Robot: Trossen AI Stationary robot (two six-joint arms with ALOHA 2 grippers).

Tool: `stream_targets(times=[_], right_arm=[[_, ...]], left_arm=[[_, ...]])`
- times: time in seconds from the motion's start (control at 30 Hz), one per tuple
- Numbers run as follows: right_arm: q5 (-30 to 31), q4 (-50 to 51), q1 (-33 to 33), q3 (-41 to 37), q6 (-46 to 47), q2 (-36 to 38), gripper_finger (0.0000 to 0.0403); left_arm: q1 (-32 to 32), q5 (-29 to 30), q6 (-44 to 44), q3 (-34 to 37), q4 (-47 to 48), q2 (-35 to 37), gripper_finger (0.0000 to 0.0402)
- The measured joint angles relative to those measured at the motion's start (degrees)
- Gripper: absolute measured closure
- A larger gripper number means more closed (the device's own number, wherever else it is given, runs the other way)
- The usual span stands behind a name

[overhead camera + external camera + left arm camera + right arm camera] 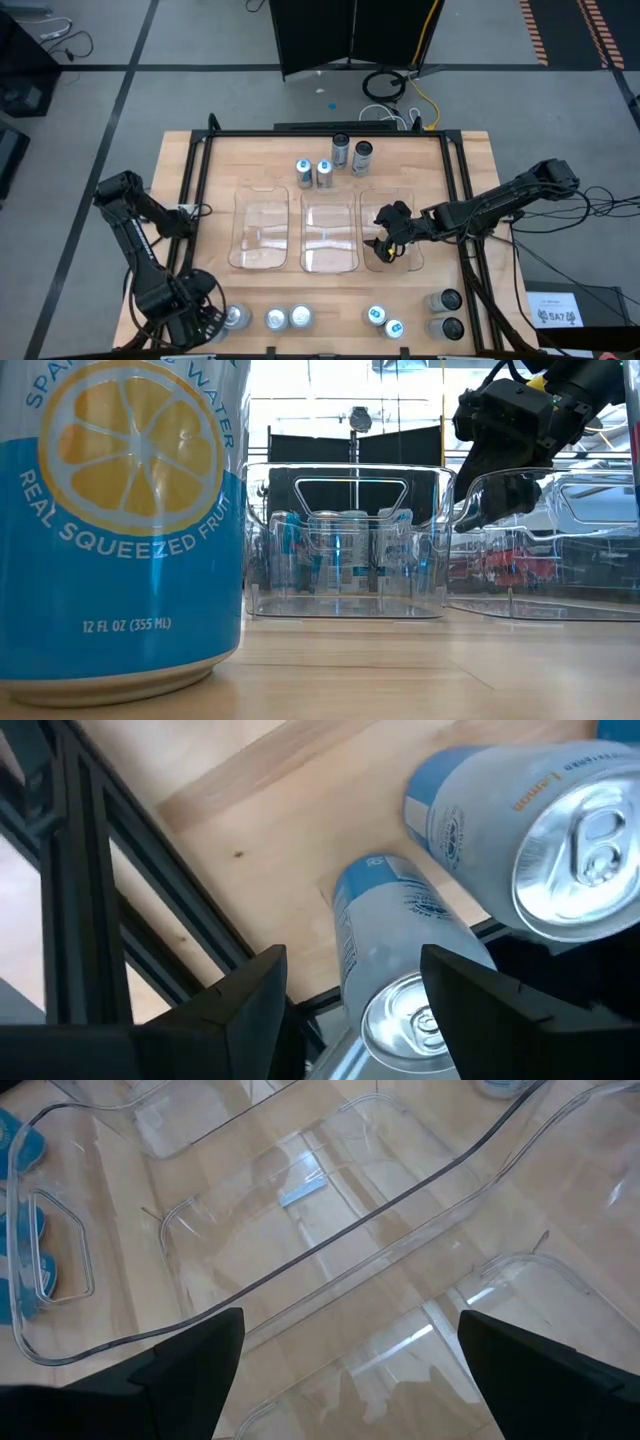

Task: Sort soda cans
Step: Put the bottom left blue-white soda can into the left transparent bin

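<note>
The right gripper point(392, 240) is hanging over the right bin point(410, 262), at about 3 o'clock from the table's point(180, 180) middle. Its fingers point(180, 1370) are standing wide apart and holding nothing. Clear plastic is showing between them.

The left gripper point(215, 320) is raised at about 7 o'clock, near the front edge. Its fingers point(240, 1000) are partly open, over a silver can point(395, 990). The left-hand finger is not touching it, but I cannot tell if the right-hand one is. A second silver can point(540, 840) is standing just beside that one.

Two more silver cans point(288, 318) are waiting at 6 o'clock. Two blue-top cans point(384, 321) are standing at 5 o'clock, and two dark cans point(447, 312) are sitting farther right. At 12 o'clock two blue-top cans point(313, 172) and two dark cans point(351, 154) are standing behind the bins. The left bin point(262, 232) and middle bin point(330, 235) are lying side by side at the middle.
</note>
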State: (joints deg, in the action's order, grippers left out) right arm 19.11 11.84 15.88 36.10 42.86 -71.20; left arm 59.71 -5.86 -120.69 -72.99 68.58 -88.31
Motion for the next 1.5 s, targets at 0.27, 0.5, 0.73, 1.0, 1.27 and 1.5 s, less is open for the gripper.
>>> stream_targets(times=[0.27,0.5,0.73,1.0,1.27,1.5], right_arm=[[0.0,0.0,0.0,0.0,0.0,0.0,0.0041],[0.0,0.0,0.0,0.0,0.0,0.0,0.0041],[0.0,0.0,0.0,0.0,0.0,0.0,0.0041],[0.0,0.0,0.0,0.0,0.0,0.0,0.0041],[0.0,0.0,0.0,0.0,0.0,0.0,0.0041],[0.0,0.0,0.0,0.0,0.0,0.0,0.0041]], left_arm=[[-0.4,0.2,1.8,0.0,5.3,0.0,0.0159],[-1.6,-0.4,1.0,0.0,6.1,0.0,0.0159],[-2.3,1.6,3.0,0.0,5.8,0.1,0.0159],[-2.3,2.1,3.1,0.0,5.4,0.1,0.0159],[-2.3,2.2,3.1,0.0,5.4,0.1,0.0159],[-2.3,2.2,3.1,0.0,5.6,0.1,0.0159]])
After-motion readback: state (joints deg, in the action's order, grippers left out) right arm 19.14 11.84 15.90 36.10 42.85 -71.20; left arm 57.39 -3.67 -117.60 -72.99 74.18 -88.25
